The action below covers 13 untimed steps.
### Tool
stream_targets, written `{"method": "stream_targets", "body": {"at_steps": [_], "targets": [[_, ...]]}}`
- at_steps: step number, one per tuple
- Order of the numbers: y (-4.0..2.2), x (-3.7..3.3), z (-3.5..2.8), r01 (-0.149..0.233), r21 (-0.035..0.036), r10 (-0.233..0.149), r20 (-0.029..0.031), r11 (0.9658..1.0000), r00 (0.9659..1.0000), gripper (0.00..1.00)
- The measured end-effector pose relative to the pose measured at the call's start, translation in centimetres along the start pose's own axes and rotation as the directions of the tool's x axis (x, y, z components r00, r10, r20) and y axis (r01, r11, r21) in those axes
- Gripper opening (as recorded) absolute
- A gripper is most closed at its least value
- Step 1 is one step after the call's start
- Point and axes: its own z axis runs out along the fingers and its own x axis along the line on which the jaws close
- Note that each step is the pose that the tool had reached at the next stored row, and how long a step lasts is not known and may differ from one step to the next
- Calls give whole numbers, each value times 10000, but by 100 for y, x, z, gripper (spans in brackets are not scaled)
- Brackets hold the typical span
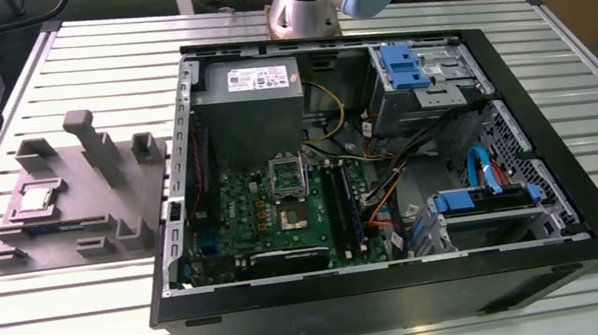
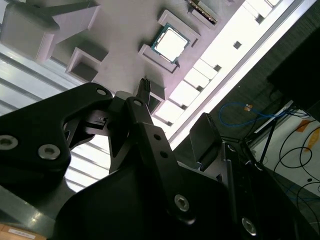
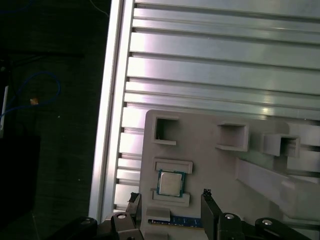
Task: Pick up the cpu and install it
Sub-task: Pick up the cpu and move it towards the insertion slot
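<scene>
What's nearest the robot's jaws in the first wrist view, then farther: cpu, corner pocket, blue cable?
1. cpu, in its slot on the grey tray, right ahead.
2. corner pocket, farther along the tray.
3. blue cable, off the table, over the dark floor.

A silver-topped cpu (image 3: 170, 183) sits in a shallow seat on a grey tray (image 3: 200, 130), which lies on a ribbed metal bench (image 3: 225, 60). The tool (image 3: 169, 196) is over the tray, its dark fingertips (image 3: 209, 207) spread apart, flanking the cpu.

Legible text: none; white label (image 1: 256, 78) on grey power-supply box (image 1: 253, 109) in the exterior view carries print too small to make out.
</scene>
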Motion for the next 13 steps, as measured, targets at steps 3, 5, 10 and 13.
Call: {"method": "stream_targets", "body": {"at_steps": [3, 5, 10, 13], "targets": [[0, 0, 1, 0, 0, 0, 0, 10000, 10000, 59], [0, 0, 4, 0, 0, 0, 0, 10000, 10000, 59], [-16, 1, 42, 0, 0, 0, 0, 10000, 10000, 59], [-24, 0, 93, -1, 0, 1, 0, 10000, 10000, 59]]}}
